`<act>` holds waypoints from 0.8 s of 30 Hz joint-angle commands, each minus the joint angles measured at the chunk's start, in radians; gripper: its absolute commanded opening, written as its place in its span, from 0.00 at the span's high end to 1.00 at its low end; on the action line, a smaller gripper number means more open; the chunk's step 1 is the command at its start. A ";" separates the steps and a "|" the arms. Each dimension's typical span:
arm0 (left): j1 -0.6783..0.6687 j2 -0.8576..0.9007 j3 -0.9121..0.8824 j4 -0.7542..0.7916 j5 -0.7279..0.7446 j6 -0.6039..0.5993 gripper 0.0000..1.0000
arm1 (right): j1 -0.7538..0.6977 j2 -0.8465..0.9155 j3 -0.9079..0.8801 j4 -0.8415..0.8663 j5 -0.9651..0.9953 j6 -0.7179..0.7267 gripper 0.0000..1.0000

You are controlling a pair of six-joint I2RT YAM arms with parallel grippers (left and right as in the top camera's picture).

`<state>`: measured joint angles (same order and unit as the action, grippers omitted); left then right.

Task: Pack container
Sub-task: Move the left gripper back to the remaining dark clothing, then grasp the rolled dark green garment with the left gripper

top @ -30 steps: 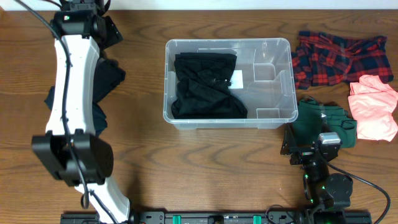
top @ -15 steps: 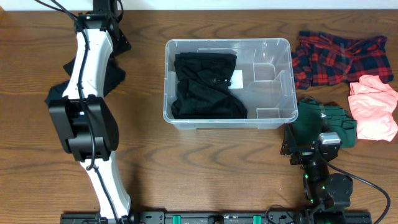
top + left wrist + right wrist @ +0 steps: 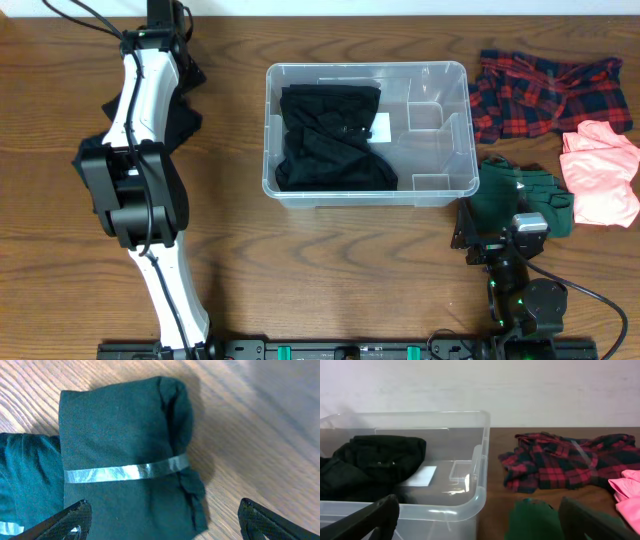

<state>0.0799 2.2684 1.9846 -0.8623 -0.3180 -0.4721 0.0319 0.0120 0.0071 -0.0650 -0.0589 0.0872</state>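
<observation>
Well to the left of the container [image 3: 366,67]: white left arm [image 3: 140,120], stretched toward the far edge of the wooden counter [image 3: 300,270]. Under this arm, a dark folded garment [image 3: 120,440] flat on the wood, with a thin silvery strip [image 3: 125,472] across it. Left end effector [image 3: 167,522] wide open just above this garment, one dark fingertip at each lower corner of the wrist view, with nothing held.

In the middle of the counter: the container itself, clear plastic, upright, with no lid on it. Inside, in its left half, a crumpled black garment [image 3: 330,135]. Just right of this, on the bottom, a white label [image 3: 380,127]. Right half bare except for moulded shapes in the plastic.

Right of the container, at the far side: a red and navy plaid shirt [image 3: 545,92], folded loosely. Near the front right corner of the container: a dark green garment [image 3: 525,195]. Further right, touching the green one: a pink garment [image 3: 600,170].

Right end effector [image 3: 480,522] raised well above the counter at the near side of the green garment, facing the container, fully spread, gripping nothing.
</observation>
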 commanded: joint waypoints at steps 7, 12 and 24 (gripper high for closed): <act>0.010 0.060 -0.011 -0.003 -0.016 -0.009 0.07 | -0.009 -0.005 -0.002 -0.003 0.000 0.009 0.01; 0.010 0.066 -0.033 0.002 -0.016 -0.009 0.07 | -0.009 -0.005 -0.002 -0.004 0.000 0.009 0.01; 0.010 0.066 -0.134 0.042 -0.016 -0.009 0.08 | -0.009 -0.005 -0.002 -0.003 0.000 0.009 0.01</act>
<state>0.0891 2.3173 1.8687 -0.8246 -0.3183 -0.4721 0.0319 0.0120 0.0071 -0.0650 -0.0593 0.0872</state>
